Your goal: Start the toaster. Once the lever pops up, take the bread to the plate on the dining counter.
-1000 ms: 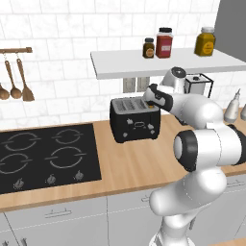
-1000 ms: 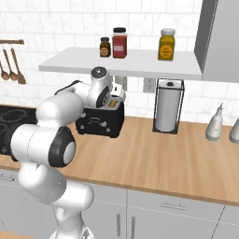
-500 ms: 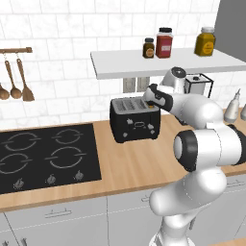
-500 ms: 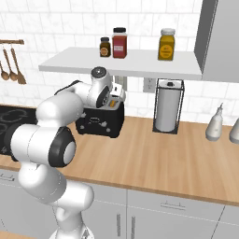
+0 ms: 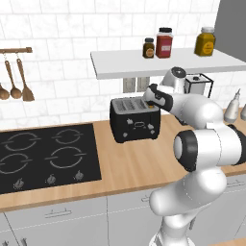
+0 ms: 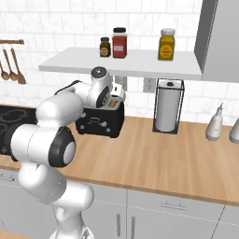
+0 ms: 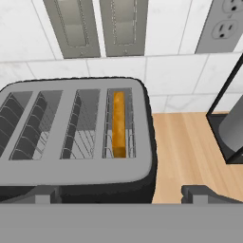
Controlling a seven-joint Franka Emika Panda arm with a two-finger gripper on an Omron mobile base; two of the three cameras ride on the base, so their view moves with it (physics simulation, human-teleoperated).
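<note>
Spread wide, the two-finger gripper [image 7: 121, 197] hangs low in the frame over the black boxy toaster [image 7: 76, 137] — its tan-crusted bread slice [image 7: 118, 124] stands edge-on just above centre, long axis running up the picture.

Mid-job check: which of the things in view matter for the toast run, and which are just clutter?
For the job:
- toaster
- bread, standing in the toaster's rightmost slot
- gripper, above the toaster's right end

Just about:
- three jars on the shelf
- paper towel holder
- hob
- hanging utensils
</note>
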